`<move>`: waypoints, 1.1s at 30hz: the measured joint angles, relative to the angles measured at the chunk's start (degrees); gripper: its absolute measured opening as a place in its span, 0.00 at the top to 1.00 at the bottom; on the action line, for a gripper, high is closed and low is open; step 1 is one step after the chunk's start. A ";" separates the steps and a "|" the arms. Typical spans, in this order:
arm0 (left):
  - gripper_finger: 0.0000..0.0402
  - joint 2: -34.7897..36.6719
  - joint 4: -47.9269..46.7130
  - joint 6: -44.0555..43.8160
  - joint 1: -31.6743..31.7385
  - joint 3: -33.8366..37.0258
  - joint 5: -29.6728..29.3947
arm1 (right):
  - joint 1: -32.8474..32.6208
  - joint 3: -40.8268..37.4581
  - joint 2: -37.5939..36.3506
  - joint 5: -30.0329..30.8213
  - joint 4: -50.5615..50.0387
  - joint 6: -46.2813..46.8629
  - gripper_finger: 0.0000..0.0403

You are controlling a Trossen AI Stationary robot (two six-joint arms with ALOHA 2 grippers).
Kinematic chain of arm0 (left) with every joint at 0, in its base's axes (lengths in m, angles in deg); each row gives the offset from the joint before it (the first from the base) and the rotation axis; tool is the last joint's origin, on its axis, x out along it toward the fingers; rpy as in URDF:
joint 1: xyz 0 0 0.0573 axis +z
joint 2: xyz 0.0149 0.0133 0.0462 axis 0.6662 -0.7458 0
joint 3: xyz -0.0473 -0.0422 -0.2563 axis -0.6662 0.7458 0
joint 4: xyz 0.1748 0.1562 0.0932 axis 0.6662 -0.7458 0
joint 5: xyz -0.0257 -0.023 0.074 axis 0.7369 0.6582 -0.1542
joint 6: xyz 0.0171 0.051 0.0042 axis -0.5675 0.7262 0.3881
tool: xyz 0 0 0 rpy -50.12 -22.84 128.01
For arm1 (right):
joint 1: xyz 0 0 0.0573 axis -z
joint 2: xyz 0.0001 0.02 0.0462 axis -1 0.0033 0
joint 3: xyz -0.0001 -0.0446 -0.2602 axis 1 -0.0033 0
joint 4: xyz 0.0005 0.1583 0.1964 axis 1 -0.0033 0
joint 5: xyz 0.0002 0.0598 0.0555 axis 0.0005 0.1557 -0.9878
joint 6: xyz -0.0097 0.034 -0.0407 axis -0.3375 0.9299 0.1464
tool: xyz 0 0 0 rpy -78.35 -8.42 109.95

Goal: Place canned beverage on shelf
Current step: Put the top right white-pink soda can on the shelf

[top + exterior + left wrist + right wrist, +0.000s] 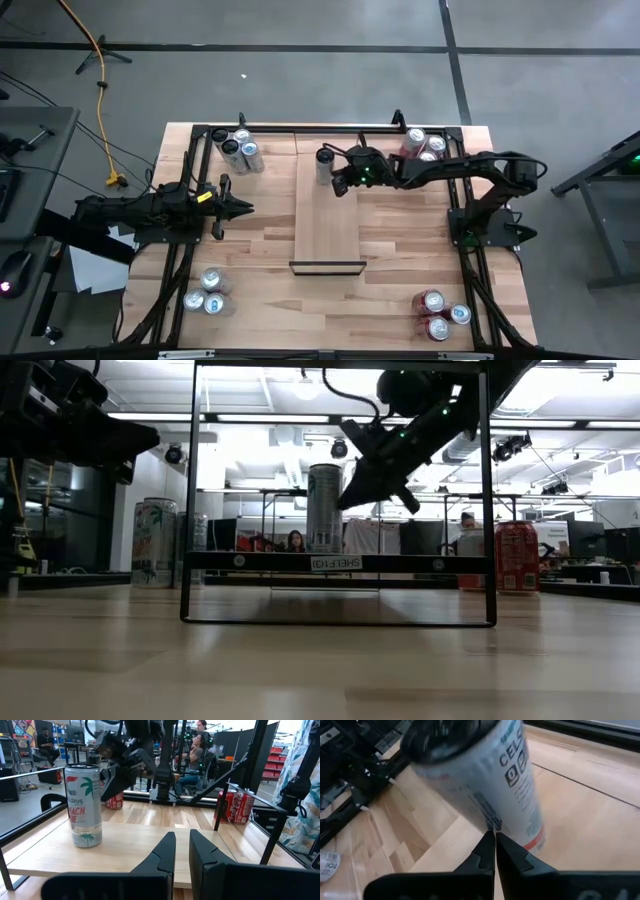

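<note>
The tall white can stands upright at the shelf's far edge, ungripped. The right gripper hovers beside it, fingers clenched empty; a stray swing could topple it. The left gripper waits clenched.

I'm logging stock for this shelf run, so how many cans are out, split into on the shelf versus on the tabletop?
Can on the shelf: 1
Tabletop cans, four near the far-left corner and three near each other corner of the tabletop: 13
Total: 14
</note>
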 joint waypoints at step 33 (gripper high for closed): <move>0.99 0.00 -0.01 0.00 0.00 0.00 -0.01 | 3.47 13.52 9.42 6.08 -5.05 -7.85 1.00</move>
